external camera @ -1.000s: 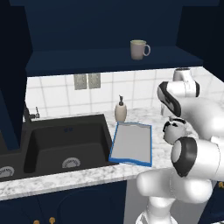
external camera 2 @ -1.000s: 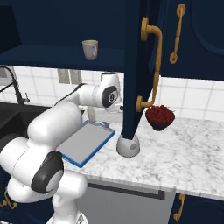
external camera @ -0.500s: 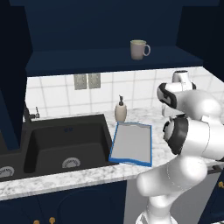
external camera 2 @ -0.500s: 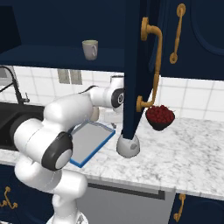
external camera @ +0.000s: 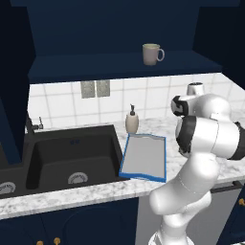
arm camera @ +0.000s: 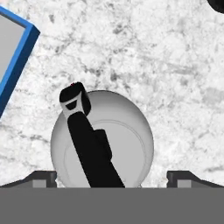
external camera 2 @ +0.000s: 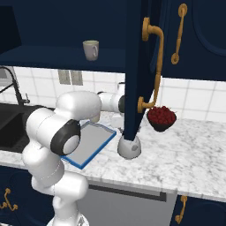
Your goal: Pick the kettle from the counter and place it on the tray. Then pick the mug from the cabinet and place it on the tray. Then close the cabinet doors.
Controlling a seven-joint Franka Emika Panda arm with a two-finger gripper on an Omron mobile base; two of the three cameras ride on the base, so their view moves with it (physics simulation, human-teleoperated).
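Note:
The silver-grey kettle [arm camera: 127, 140] sits on the marble counter [arm camera: 153, 52], seen from straight above, its dark handle [arm camera: 89, 148] running across the lid. My gripper [arm camera: 111, 178] hovers over it, open, with one fingertip at each side and nothing between them. In the right base view the kettle [external camera 2: 129, 148] stands partly behind the open cabinet door [external camera 2: 134, 66]. The blue-rimmed tray [external camera: 143, 155] lies left of the kettle, bare. The beige mug [external camera: 152, 53] stands on the cabinet shelf [external camera: 95, 64].
A beige soap dispenser [external camera: 131, 119] stands behind the tray, and the black sink [external camera: 72, 153] lies to its left. A dark bowl of red fruit [external camera 2: 161, 118] sits right of the kettle. The open door's gold handle [external camera 2: 154, 66] hangs just above the kettle.
The arm has swung further right and become more upright over the counter beside the tray. The gripper has stayed open.

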